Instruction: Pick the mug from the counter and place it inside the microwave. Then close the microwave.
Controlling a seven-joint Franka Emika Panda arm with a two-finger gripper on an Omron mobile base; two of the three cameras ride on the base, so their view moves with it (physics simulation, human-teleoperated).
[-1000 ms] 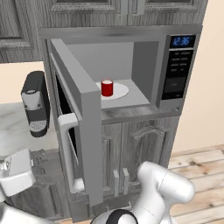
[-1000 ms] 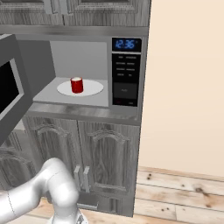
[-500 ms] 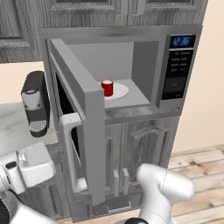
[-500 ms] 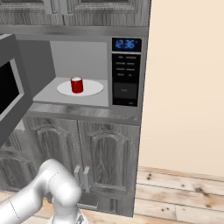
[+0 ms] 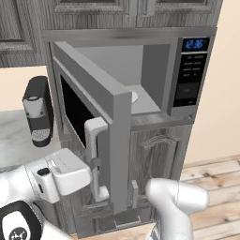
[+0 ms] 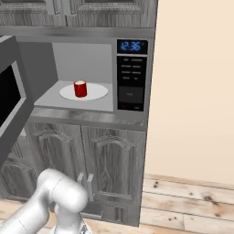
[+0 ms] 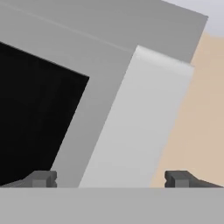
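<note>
- The small red mug (image 6: 80, 88) stands upright on the round white plate inside the microwave (image 6: 132, 73).
- The microwave is a big grey box, and its door (image 5: 93, 117) with the dark window and pale handle (image 5: 96, 154) hangs open.
- The pale stone table (image 5: 14, 140) lies to the left.

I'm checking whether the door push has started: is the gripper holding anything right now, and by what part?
Nothing is held. The gripper is open, fingertips apart on either side of the microwave door's pale handle. The mug sits inside the microwave.
</note>
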